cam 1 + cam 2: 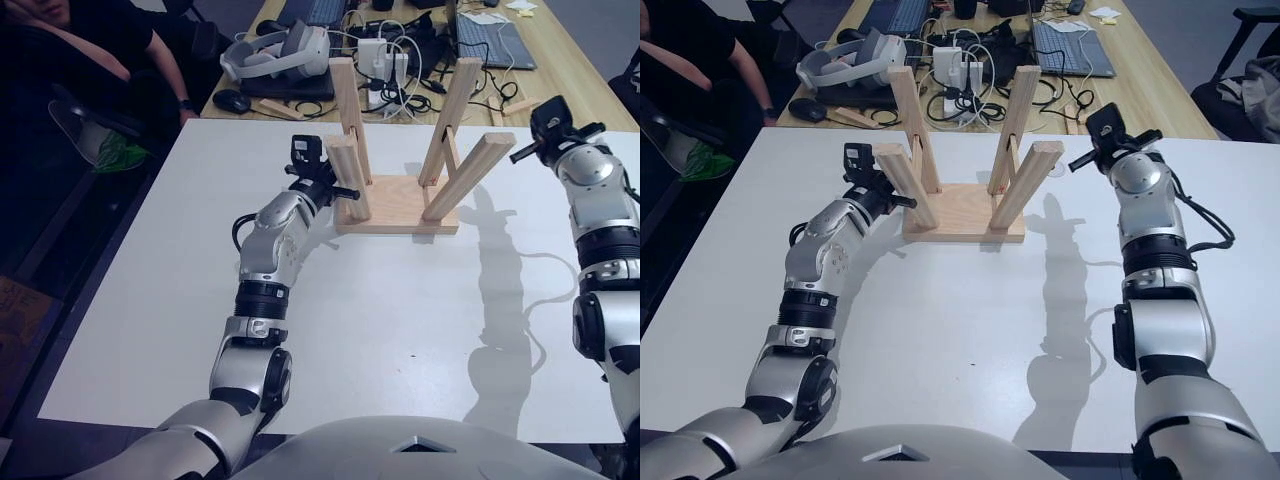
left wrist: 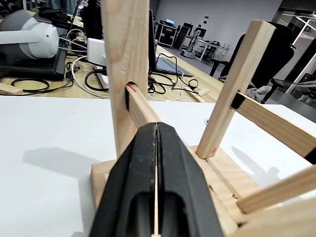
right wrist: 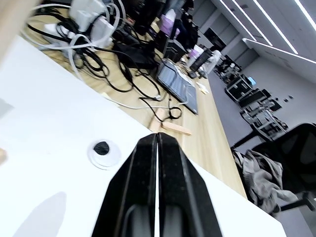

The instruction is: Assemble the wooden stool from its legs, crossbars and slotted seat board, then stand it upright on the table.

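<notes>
Wooden stool looks assembled, inverted toward the desk's far edge; left hand and right hand each shut, empty. Next: grasp, flip upright.

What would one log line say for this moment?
pale wooden stool: upside down on white table | left gripper: shut, beside a stool leg | right gripper: shut, apart from stool

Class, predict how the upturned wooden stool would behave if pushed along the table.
Probably stiff: the stool looks like solid timber. It likely slides rather than tips, as its seat board lies flat on the smooth table.
</notes>
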You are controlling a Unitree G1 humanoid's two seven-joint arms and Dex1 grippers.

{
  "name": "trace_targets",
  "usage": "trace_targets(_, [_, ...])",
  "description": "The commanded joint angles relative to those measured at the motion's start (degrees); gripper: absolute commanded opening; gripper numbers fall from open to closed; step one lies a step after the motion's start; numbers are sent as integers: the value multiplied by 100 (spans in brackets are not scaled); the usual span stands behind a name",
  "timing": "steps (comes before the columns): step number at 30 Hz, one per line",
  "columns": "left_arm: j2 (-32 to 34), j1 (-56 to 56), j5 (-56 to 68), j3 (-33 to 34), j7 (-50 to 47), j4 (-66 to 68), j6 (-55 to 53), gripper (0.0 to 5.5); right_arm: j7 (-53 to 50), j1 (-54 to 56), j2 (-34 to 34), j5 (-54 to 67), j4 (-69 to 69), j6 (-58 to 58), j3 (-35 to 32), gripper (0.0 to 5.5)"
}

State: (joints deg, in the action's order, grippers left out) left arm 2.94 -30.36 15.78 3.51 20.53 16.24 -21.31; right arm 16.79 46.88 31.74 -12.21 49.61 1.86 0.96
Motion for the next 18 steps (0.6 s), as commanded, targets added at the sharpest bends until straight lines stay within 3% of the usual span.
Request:
trace_targets(1, [117, 179, 48, -122, 144, -321, -259, 3, 14, -181, 136, -63, 8, 181, 59, 0])
trace_targets(5, [280, 95, -503, -54, -646, -68, -83, 3, 534, -79, -172, 251, -354, 1280, 32, 0])
trace_targets(9, [458, -104, -1185, -33, -1705, 746, -608, 3, 558, 45, -268, -389, 142, 1588, 752, 0])
trace_targets(18, [114, -212, -712, 157, -1446, 1288, -1589, 3, 1332, 117, -519, -521, 785, 1668, 1265, 0])
